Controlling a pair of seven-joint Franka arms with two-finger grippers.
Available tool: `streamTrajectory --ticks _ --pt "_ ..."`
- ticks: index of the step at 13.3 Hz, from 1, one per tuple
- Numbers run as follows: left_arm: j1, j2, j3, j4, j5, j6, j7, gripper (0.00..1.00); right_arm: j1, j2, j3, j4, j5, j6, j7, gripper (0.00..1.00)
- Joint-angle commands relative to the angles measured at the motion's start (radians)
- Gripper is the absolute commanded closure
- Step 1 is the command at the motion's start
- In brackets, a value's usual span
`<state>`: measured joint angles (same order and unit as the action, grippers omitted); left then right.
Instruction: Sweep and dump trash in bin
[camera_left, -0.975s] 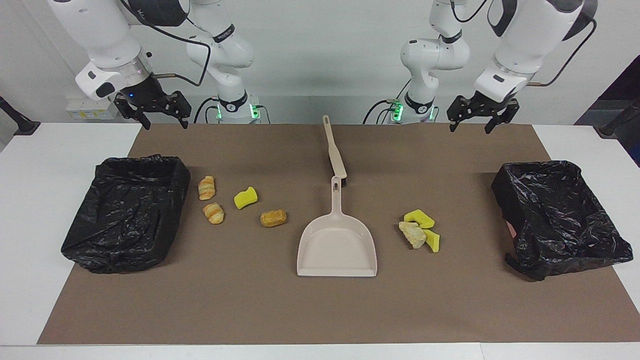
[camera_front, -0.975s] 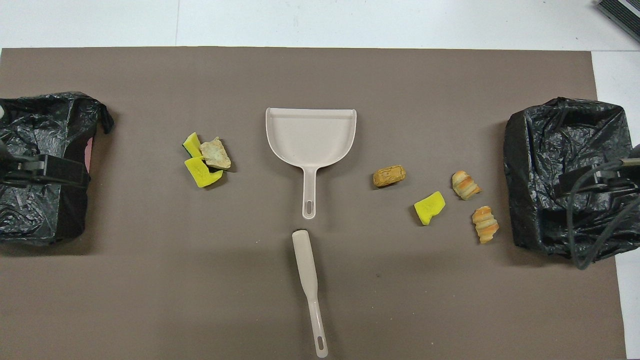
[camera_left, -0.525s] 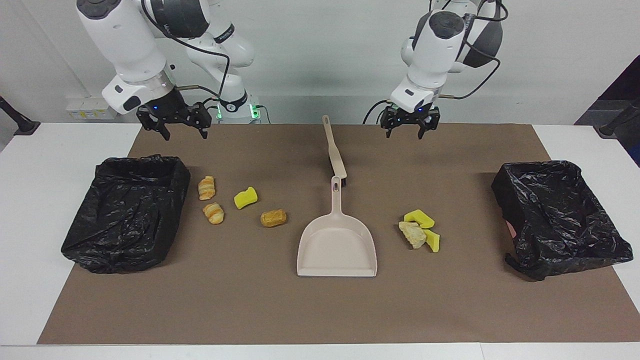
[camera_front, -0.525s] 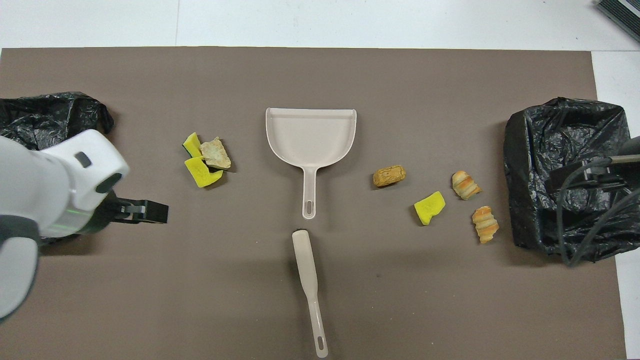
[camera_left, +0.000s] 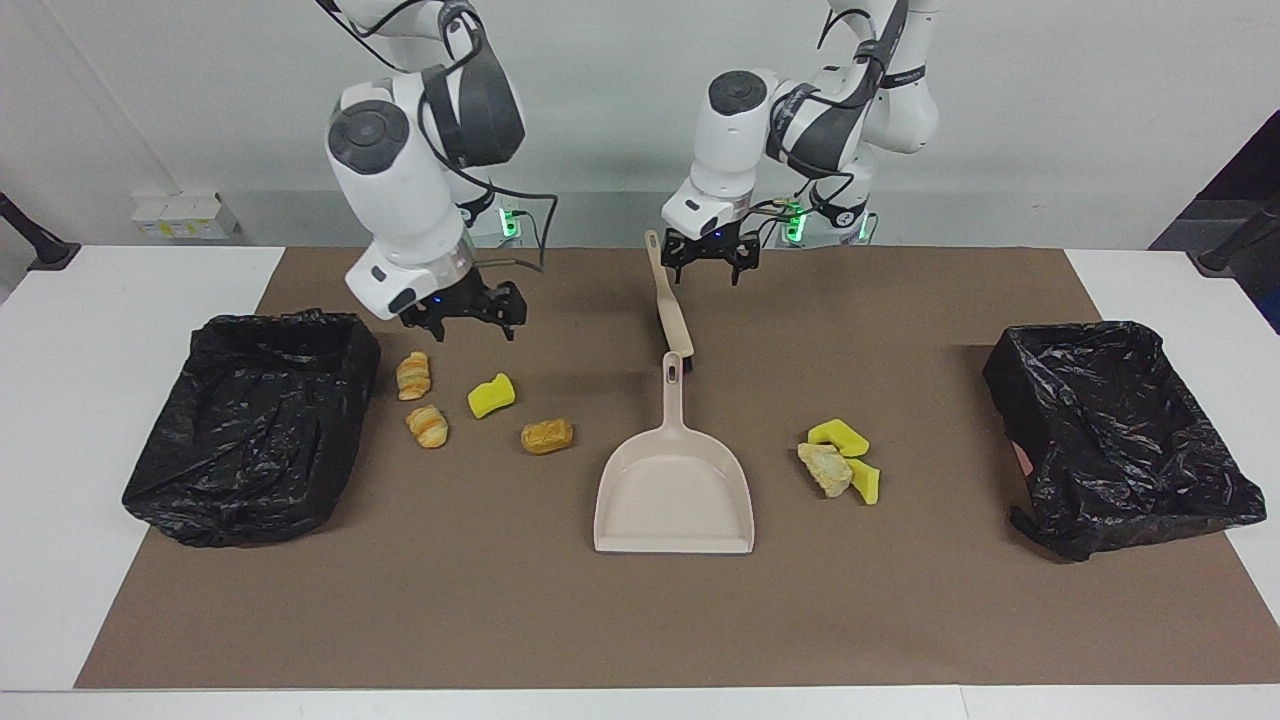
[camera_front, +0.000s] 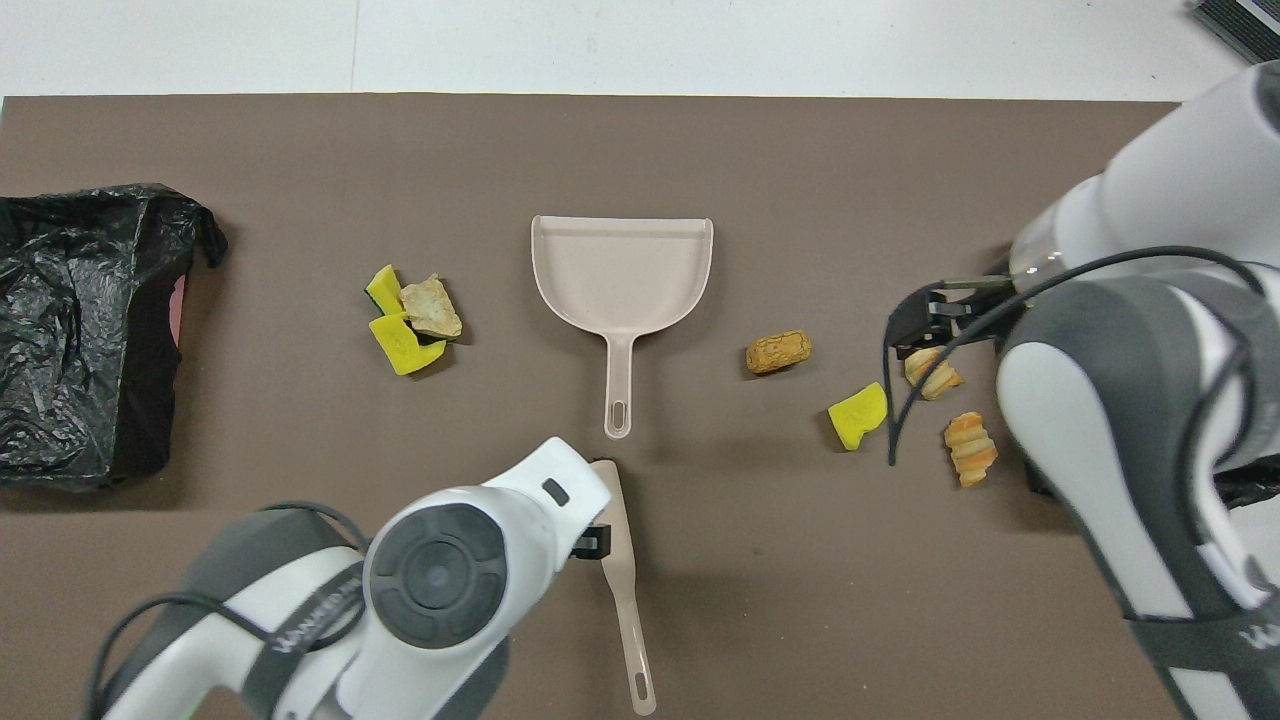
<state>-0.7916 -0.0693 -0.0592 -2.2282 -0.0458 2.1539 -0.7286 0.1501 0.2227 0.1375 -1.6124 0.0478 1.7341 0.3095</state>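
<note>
Mat edges: brown mat (camera_left: 640, 620) has a bin (camera_left: 250, 425) at the right arm's end and another bin (camera_left: 1120, 435) at the left arm's end; the strip along the edge farthest from the robots lies bare.
Middle: dustpan (camera_left: 675, 490) mouth faces away from the robots, brush (camera_left: 668, 295) lies just off its handle tip, toward the robots' edge.
Trash: four bits (two croissants (camera_left: 420, 400), a sponge, a bread piece) lie beside the right-end bin; a second trash clump (camera_left: 840, 465), two sponges touching a pale lump, sits between dustpan and the other bin.
Hidden: overhead, the right arm covers most of its bin, and the left arm's body hides its own gripper.
Left gripper (camera_left: 712, 268): released, holding nothing, hanging over the brush head.
Right gripper (camera_left: 470, 322): spread wide, grasping nothing, over the mat by the croissants.
</note>
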Motion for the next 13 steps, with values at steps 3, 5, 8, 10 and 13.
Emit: streamTrajectory --ticks 3,5,8,10,13 --pt "-0.127 0.017 0.021 -0.106 -0.008 0.124 -0.106 0.0 0.107 0.15 -0.003 0.109 0.006 0.07 0.176 0.0" --pt "-0.159 0.002 0.019 -0.143 -0.009 0.132 -0.13 0.0 0.159 0.216 -0.004 0.181 0.004 0.082 0.23 0.0" --pt "-0.179 -0.006 0.018 -0.152 -0.009 0.132 -0.156 0.0 0.245 0.294 -0.01 0.195 0.0 0.189 0.344 0.0" --pt "-0.201 0.009 0.018 -0.163 -0.011 0.133 -0.16 0.09 0.288 0.355 -0.013 0.225 -0.006 0.235 0.387 0.0" --pt "-0.221 0.059 0.021 -0.151 -0.012 0.13 -0.181 0.23 0.313 0.371 -0.007 0.224 -0.046 0.257 0.389 0.19"
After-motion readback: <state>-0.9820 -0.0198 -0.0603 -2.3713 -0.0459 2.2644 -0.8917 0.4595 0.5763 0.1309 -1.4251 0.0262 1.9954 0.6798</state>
